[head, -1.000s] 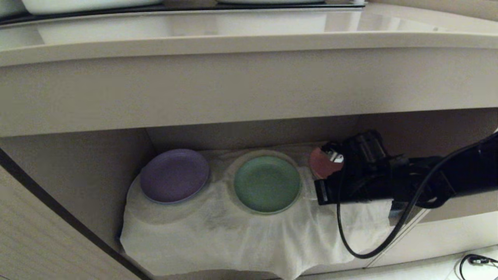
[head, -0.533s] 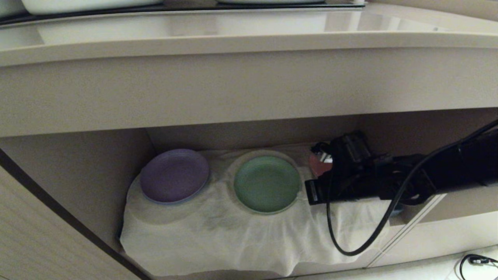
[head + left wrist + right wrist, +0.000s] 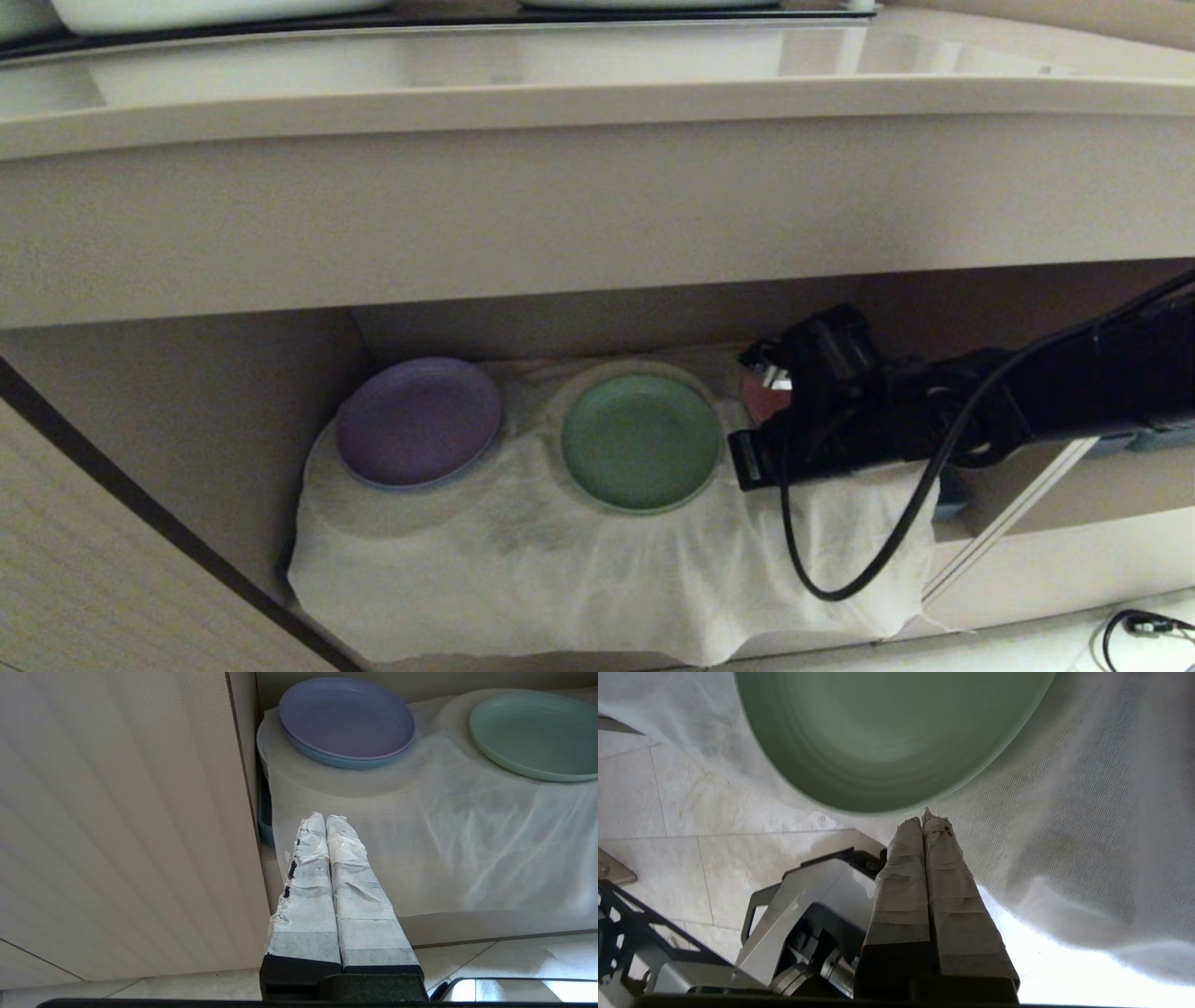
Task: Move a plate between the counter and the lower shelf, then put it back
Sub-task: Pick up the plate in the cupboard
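1. reaching in from the right side of the lower shelf (image 3: 187,411), the right gripper (image 3: 742,462) hangs just beside the right rim of the plate (image 3: 640,441), its taped fingers (image 3: 924,858) clenched together on nothing, tips just short of the rim.
2. the mint-green plate lies flat on the white cloth (image 3: 560,569) near the middle of the shelf, on a round hump, well back from the front edge where the cloth hangs over.
3. a purple plate (image 3: 417,420) lies flat toward the shelf's left wall, apart from the green one.
4. a pink plate (image 3: 766,397) sits toward the right back corner, mostly hidden behind the right arm.
5. the counter (image 3: 597,93) runs across above the shelf.
6. the left gripper (image 3: 324,826) hangs outside the shelf's front left corner, its taped fingers pressed together and empty.
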